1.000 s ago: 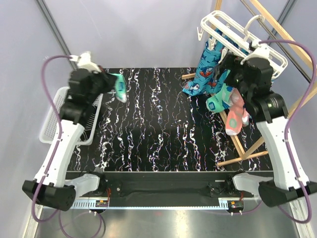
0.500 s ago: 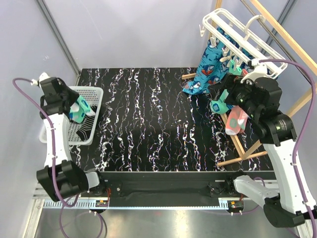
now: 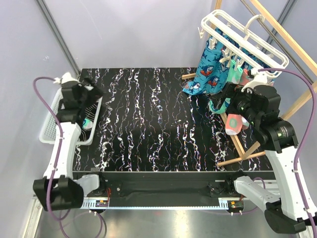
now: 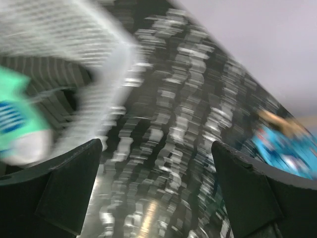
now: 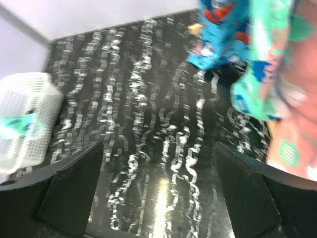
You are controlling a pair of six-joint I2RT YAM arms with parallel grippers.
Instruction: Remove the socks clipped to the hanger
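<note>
The white hanger point(image 3: 237, 30) hangs at the back right with socks clipped under it: bright blue shark-print socks point(image 3: 207, 69) point(image 5: 221, 27), a mint-green patterned sock point(image 5: 267, 64) and a salmon-pink sock with a green spot point(image 3: 234, 122) point(image 5: 297, 139). My right gripper point(image 3: 229, 106) point(image 5: 161, 196) is open and empty, just left of the hanging socks. My left gripper point(image 3: 93, 92) point(image 4: 156, 198) is open and empty at the basket's inner edge. In the white basket point(image 3: 49, 126) point(image 4: 94, 54) lie a mint-green sock point(image 3: 87, 122) point(image 4: 20, 124) and a dark striped sock point(image 4: 54, 91).
A light wooden bar frame point(image 3: 293, 45) holds the hanger, with its feet point(image 3: 243, 157) on the table's right side. The black marbled table point(image 3: 153, 119) lies between the basket and the hanger. Grey walls close in the back and sides.
My left gripper carried the mint-green sock from over the table to the basket, opened, and the sock dropped in. The right arm shifted slightly lower beside the hanging socks.
</note>
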